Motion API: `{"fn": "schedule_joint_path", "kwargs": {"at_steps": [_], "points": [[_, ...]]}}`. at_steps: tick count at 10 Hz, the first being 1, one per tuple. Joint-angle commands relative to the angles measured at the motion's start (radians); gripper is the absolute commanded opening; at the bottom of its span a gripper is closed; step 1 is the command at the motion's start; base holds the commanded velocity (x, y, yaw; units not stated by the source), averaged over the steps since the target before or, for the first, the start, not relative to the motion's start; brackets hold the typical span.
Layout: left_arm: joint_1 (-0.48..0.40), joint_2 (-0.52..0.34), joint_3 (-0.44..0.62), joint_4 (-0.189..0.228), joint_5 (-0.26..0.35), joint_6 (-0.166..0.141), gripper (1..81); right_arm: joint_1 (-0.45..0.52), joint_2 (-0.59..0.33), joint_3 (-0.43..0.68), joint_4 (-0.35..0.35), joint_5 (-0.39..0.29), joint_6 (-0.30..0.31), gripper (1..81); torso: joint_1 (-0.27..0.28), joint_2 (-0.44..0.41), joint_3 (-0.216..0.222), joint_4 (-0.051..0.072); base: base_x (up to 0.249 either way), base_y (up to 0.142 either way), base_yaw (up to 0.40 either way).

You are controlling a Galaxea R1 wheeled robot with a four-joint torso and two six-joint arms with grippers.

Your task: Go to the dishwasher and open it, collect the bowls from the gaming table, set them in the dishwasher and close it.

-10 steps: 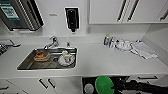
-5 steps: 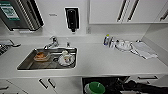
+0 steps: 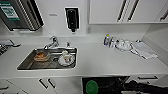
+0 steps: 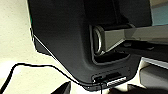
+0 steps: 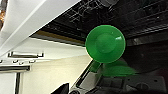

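Observation:
The dishwasher stands open under the counter, its dark inside and wire racks showing. A bright green bowl hangs at its opening with its underside facing the right wrist camera. My right arm reaches in from the right, and my right gripper holds the bowl by its rim. In the left wrist view I see dark parts of my own body and a black cable. The gaming table is out of view.
Above the dishwasher runs a white counter. A steel sink with a plate, cups and food lies to the left. Bottles and a cloth sit at the back right. White handled cabinet doors flank the opening.
The green bowl has moved to the left across the dishwasher opening with my right arm. The counter and sink have not moved.

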Motion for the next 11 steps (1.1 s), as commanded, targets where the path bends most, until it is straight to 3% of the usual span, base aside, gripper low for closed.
{"fn": "schedule_joint_path", "kwargs": {"at_steps": [1, 7, 11], "points": [[-0.013, -0.004, 0.004, 0.002, 0.046, 0.001, 81.1, 0.127, -0.111, 0.096, 0.035, -0.07, -0.001, 81.1, 0.0, 0.0, 0.0, 0.0, 0.0, 0.0, 0.0], [-0.019, -0.002, -0.013, -0.004, 0.046, 0.001, 81.1, -0.007, -0.443, 0.266, 0.034, -0.084, -0.012, 81.1, 0.0, 0.0, 0.0, 0.0, 0.0, 0.0, 0.0], [-0.026, -0.001, -0.028, -0.006, 0.046, -0.001, 81.1, -0.131, -0.529, 0.265, 0.031, -0.084, -0.015, 81.1, 0.0, 0.0, 0.0, 0.0, 0.0, 0.0, 0.0]]}}
